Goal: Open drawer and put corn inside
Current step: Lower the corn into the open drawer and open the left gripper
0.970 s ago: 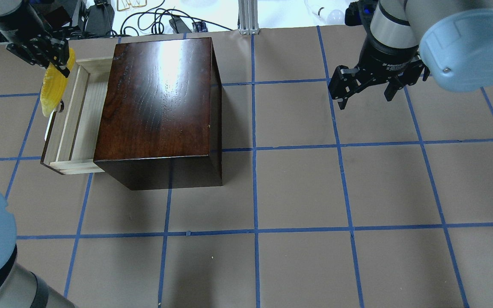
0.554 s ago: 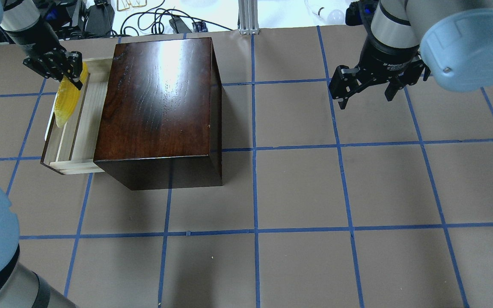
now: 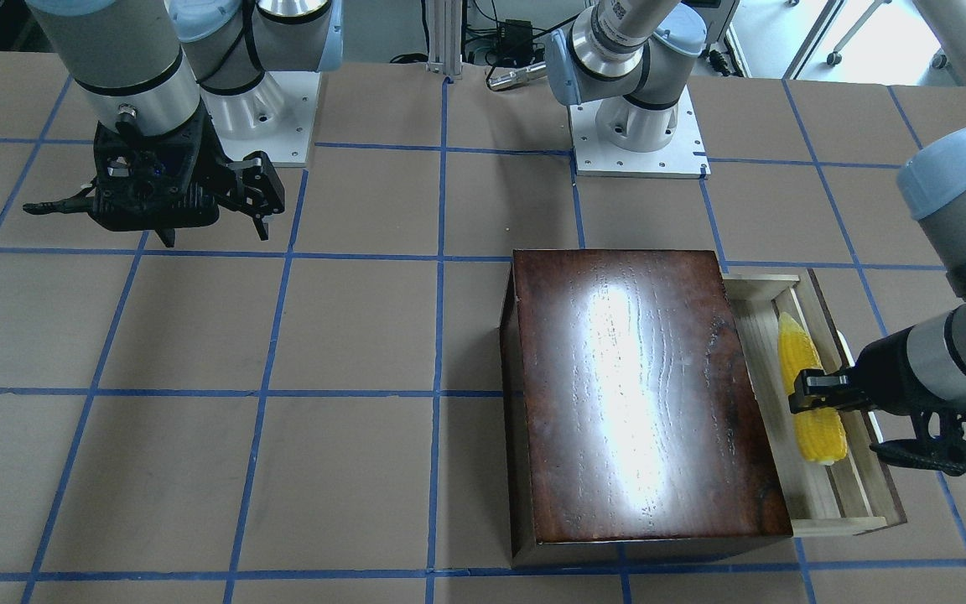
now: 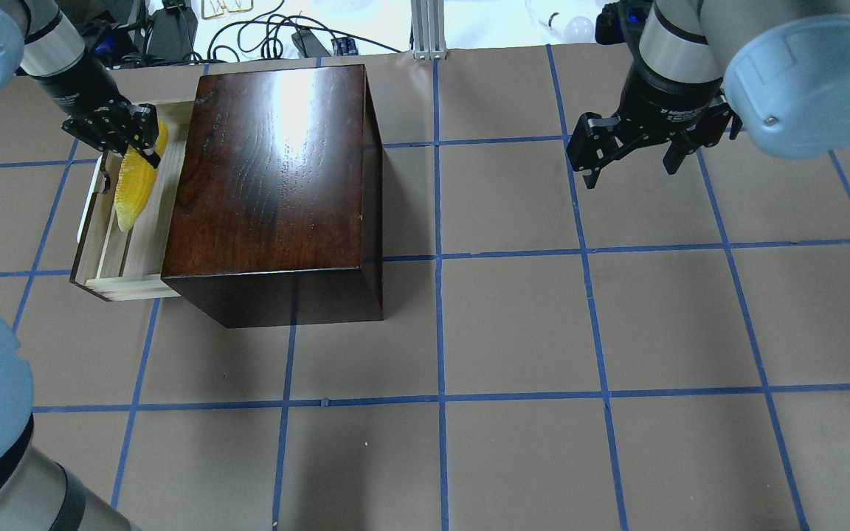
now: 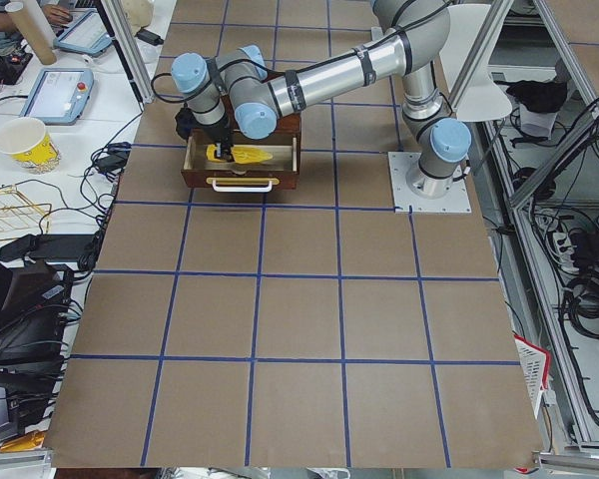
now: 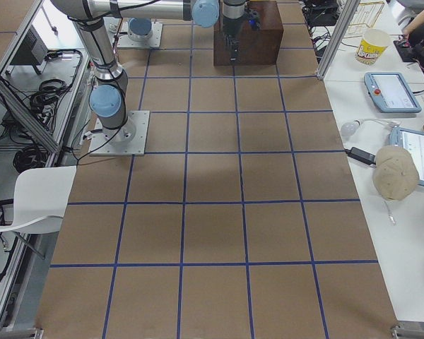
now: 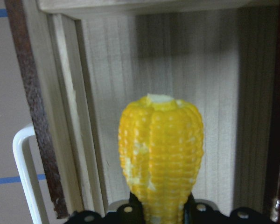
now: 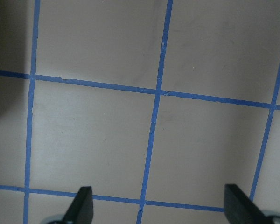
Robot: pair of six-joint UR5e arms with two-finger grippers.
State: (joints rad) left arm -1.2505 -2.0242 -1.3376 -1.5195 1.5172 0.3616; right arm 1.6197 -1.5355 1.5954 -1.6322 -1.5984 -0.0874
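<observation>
The dark reddish-brown box [image 4: 277, 169] stands on the table's left half, on the right in the front view [image 3: 634, 394]. Its drawer [image 4: 146, 247] is pulled out to the left, with pale wood inside [image 3: 843, 495] and a white bar handle [image 7: 25, 177]. My left gripper [image 4: 128, 167] is shut on the middle of the yellow corn [image 4: 133, 195]. It holds the corn lengthways over the drawer tray [image 3: 795, 344], [image 7: 161, 154]. I cannot tell whether the corn touches the drawer floor. My right gripper [image 4: 630, 168] is open and empty, above the table at the far right [image 8: 161, 210].
The table is brown paper with a grid of blue tape lines. Cables and gear lie beyond the far edge [image 4: 270, 37]. The arm bases [image 3: 634, 126] stand at the robot's side. A side desk with tablets and a popcorn cup [image 6: 371, 46] is off the table.
My left gripper has lowered the corn towards the drawer tray. The right arm has not moved.
</observation>
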